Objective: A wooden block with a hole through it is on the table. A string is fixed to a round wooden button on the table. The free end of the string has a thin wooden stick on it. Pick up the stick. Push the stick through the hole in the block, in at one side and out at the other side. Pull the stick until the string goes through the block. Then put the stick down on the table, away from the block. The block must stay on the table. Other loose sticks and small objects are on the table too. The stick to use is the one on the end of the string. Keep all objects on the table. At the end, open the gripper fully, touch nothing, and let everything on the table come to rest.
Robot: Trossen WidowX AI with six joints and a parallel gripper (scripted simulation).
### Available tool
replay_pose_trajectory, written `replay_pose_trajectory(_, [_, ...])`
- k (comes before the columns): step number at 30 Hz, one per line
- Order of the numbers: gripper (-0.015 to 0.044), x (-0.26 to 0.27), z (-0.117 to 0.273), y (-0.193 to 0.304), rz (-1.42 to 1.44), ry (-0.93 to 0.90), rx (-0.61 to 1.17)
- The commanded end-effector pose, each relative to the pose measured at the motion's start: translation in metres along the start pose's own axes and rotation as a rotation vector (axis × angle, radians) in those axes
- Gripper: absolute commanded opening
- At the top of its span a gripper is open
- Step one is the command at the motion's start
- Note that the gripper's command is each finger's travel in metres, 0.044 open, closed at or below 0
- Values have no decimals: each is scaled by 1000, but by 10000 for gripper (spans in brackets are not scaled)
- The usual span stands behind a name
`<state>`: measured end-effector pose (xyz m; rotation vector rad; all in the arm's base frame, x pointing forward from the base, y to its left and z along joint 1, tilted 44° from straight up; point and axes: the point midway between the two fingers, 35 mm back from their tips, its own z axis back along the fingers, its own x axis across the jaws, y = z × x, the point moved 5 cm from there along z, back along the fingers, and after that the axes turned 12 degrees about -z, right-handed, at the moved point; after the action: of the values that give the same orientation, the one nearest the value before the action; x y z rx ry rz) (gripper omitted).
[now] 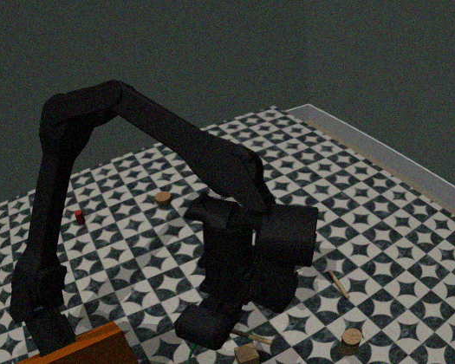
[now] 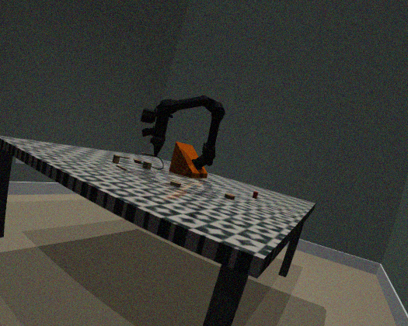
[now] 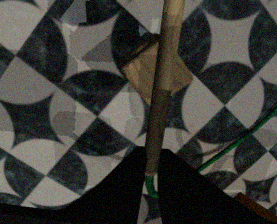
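My gripper (image 1: 210,334) (image 2: 157,149) (image 3: 151,156) is shut on the thin wooden stick (image 1: 252,336) (image 3: 163,76), low over the table. A green string (image 1: 191,352) (image 3: 245,137) runs from the held end of the stick. In the wrist view the stick points forward and crosses over the tan wooden block (image 3: 137,72); its tip reaches past the block. In the top view the block (image 1: 246,354) lies just beside the stick's free end, at the bottom edge of the picture. The hole does not show. I cannot tell which round piece is the string's button.
A loose stick (image 1: 339,283) lies to the right. A round wooden cylinder (image 1: 351,341) stands near the front right. A flat wooden disc (image 1: 163,198) and a small red cylinder (image 1: 80,217) lie farther back. An orange wedge (image 1: 88,347) (image 2: 183,160) stands by the arm's base.
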<state>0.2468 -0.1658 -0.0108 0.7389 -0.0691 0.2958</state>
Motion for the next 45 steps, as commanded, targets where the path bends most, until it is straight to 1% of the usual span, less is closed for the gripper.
replay_pose_trajectory(1, [0, -3, -1, -5, -100, 14, 5])
replay_pose_trajectory(45, [0, -37, -5, -53, -1162, 106, 8])
